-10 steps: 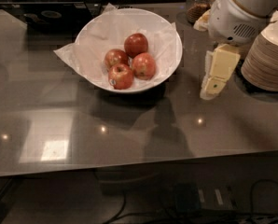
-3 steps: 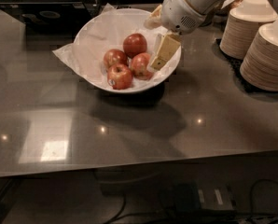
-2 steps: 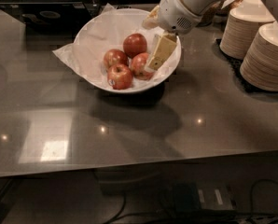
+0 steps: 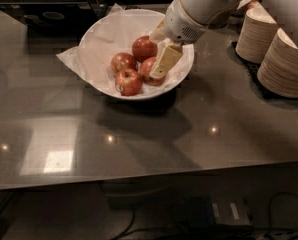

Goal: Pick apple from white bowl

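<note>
The white bowl (image 4: 104, 44), lined with crumpled white paper, stands on the grey table and holds several red apples. One apple (image 4: 144, 48) lies at the back, one (image 4: 123, 62) at the left, one (image 4: 128, 81) at the front. A fourth apple (image 4: 147, 69) lies at the right, partly behind the gripper. My gripper (image 4: 161, 66) reaches down from the upper right into the bowl, its cream finger over that right apple.
Two stacks of beige paper bowls (image 4: 284, 64) stand at the right, on a black mat (image 4: 254, 74). The glossy grey table (image 4: 139, 139) stretches toward the front edge, with cables on the floor below.
The gripper has moved left from the paper bowl stacks to the white bowl and lowered a little further onto the right apple. The apples have not moved.
</note>
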